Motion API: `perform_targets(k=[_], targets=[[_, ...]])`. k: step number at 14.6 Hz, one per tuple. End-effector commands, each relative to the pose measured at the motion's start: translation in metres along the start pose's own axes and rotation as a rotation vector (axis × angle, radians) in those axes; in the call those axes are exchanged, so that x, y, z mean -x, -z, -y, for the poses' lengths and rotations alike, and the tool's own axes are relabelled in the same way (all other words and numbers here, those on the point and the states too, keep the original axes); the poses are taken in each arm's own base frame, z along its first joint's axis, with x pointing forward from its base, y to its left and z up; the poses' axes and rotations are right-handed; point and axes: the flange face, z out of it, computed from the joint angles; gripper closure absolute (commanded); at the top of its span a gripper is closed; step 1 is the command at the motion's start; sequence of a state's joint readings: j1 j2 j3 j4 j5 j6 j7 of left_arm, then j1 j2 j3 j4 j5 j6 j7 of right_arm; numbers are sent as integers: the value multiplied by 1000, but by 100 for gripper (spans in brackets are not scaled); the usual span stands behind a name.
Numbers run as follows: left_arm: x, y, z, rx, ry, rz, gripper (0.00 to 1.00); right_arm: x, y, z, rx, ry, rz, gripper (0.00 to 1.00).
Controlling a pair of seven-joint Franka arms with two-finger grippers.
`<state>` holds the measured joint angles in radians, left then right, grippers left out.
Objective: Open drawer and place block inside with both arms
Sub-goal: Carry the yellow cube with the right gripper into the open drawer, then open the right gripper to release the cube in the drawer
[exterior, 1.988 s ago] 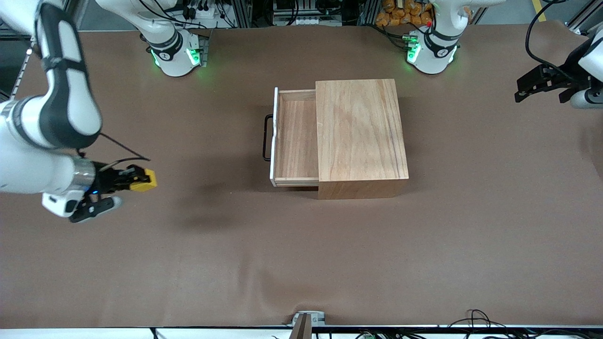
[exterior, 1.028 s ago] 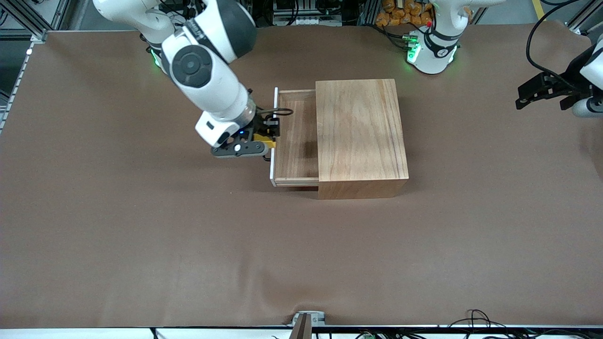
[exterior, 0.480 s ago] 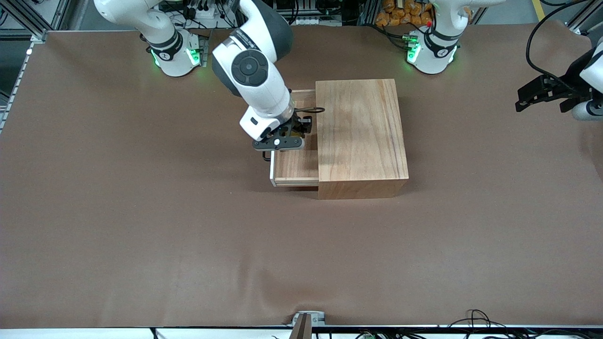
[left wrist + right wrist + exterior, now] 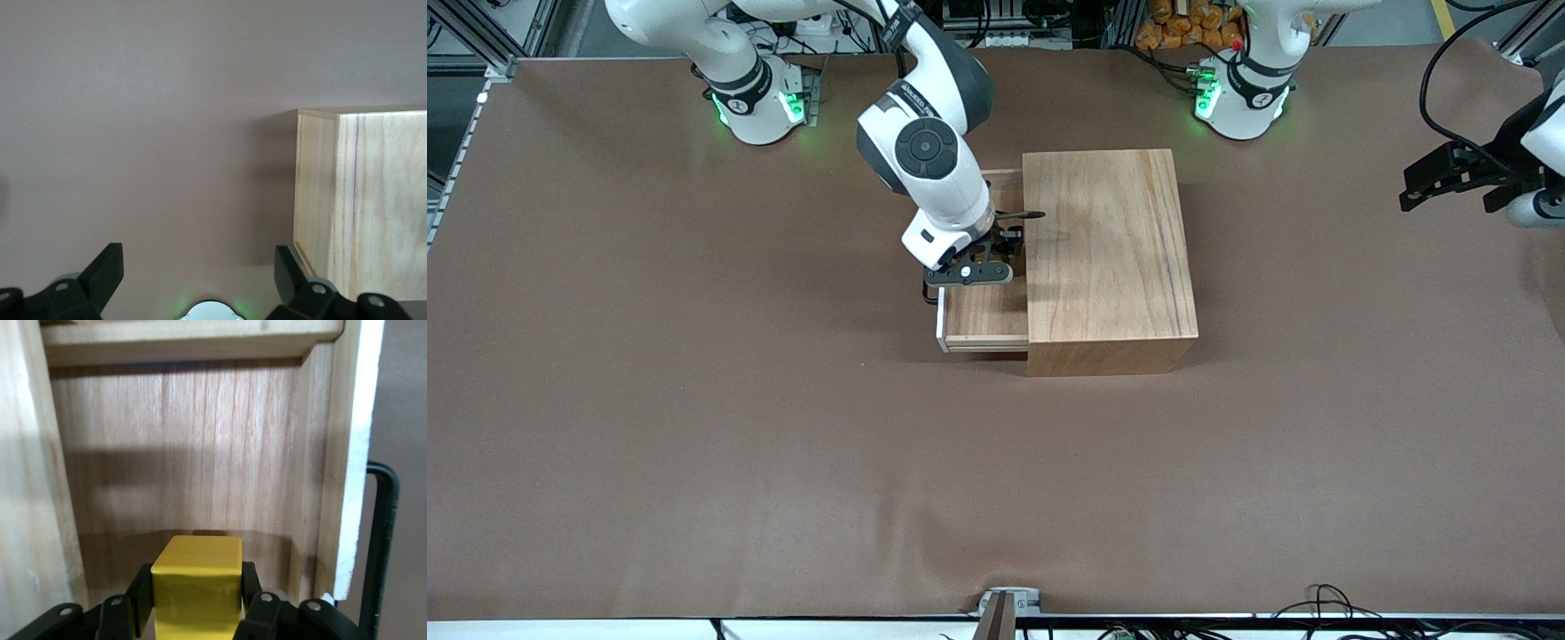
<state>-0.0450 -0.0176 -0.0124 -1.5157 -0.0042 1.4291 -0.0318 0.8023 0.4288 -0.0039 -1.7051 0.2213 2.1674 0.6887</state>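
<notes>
My right gripper is over the open drawer, fingers clamped on the yellow block, so the block hangs above the drawer floor, between the white-edged front panel and the wooden box. The black wire handle is just beside the panel. My left gripper waits near the bench edge at the left arm's end, fingers apart, holding nothing.

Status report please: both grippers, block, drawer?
Right gripper shut on yellow block, over the open drawer. Left gripper open, waiting above the table's left-arm end. Block not released yet. Nothing in the way.
</notes>
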Motion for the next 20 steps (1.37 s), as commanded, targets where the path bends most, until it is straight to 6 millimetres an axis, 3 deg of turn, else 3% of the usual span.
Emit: perform_targets(k=[1, 2, 7, 12, 13, 17, 20], targets=[[-2, 5, 1, 7, -11, -5, 0, 3, 4, -2, -5, -38, -1, 22], [-2, 5, 1, 7, -11, -5, 0, 3, 7, -1, -8, -70, -5, 0], [-1, 6, 3, 9, -11, -5, 0, -6, 45, -11, -25, -133, -22, 0], [-2, 4, 2, 10, -13, -1, 0, -36, 101, -58, -10, -200, -22, 0], [-2, 4, 2, 10, -13, -1, 0, -42, 107, -73, 0, -217, -12, 0], [-3, 4, 2, 10, -11, -1, 0, -83, 153, -166, 16, -120, 1, 0], [-5, 1, 3, 10, -10, 5, 0, -97, 186, -224, 8, -114, -1, 0]])
